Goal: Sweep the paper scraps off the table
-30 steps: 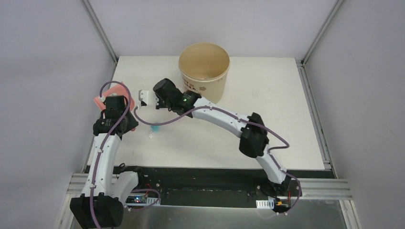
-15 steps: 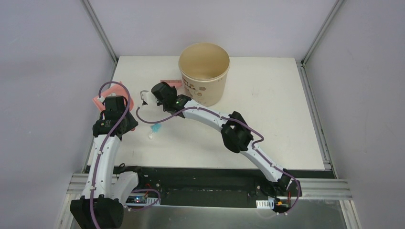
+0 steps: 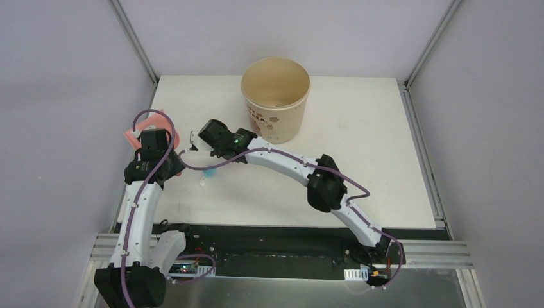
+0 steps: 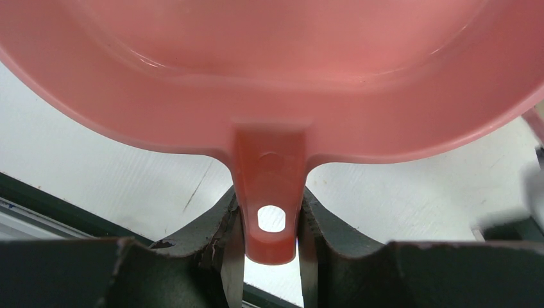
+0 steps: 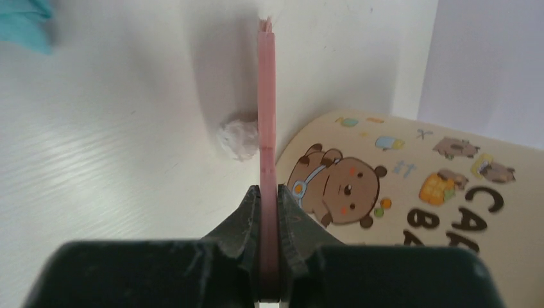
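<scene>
My left gripper (image 3: 151,138) is shut on the handle (image 4: 269,192) of the pink dustpan (image 3: 142,126), which fills the top of the left wrist view (image 4: 269,64) above the white table (image 3: 359,160). My right gripper (image 3: 204,136) is shut on the pink hand brush (image 5: 266,115), seen edge-on in the right wrist view. A white paper scrap (image 5: 237,138) lies against the brush's left side. A blue scrap (image 3: 208,173) and a small white scrap (image 3: 202,183) lie on the table between the arms. The blue scrap also shows in the right wrist view (image 5: 25,22).
A tall beige paper bucket (image 3: 276,96) with cartoon bear prints (image 5: 417,192) stands at the back middle, right beside the brush. Grey walls close the table on the left, back and right. A black strip runs along the front edge (image 3: 282,231).
My right gripper has shifted down and a little nearer with the brush, and its wrist has rolled. The left arm and dustpan have not moved.
</scene>
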